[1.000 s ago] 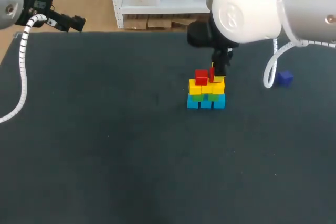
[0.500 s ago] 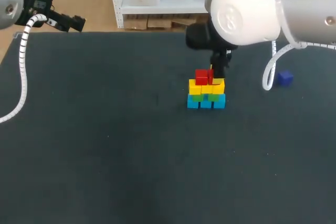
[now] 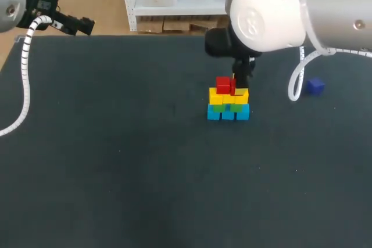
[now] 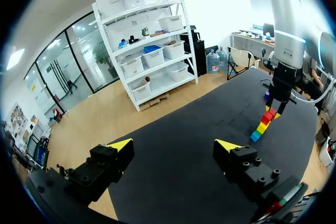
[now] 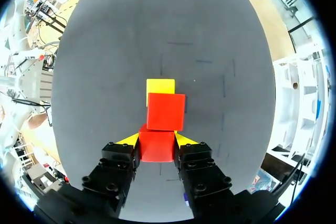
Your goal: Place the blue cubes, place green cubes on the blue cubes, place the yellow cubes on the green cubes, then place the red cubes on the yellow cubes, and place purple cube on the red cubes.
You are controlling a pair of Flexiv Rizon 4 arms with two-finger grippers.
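My right end effector (image 5: 156, 142) grips the second red cube (image 5: 156, 150), aligned with the placed red cube (image 5: 166, 111) just ahead so both sit on the yellow cubes (image 5: 160, 85).

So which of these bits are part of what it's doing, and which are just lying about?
Part of the job:
- blue cubes, green cubes and yellow cubes, stacked
- placed red cube on top
- held red cube in the right gripper
- purple cube, lying apart

Not in use:
- left gripper, open and empty, off to the side
- the dark table itself
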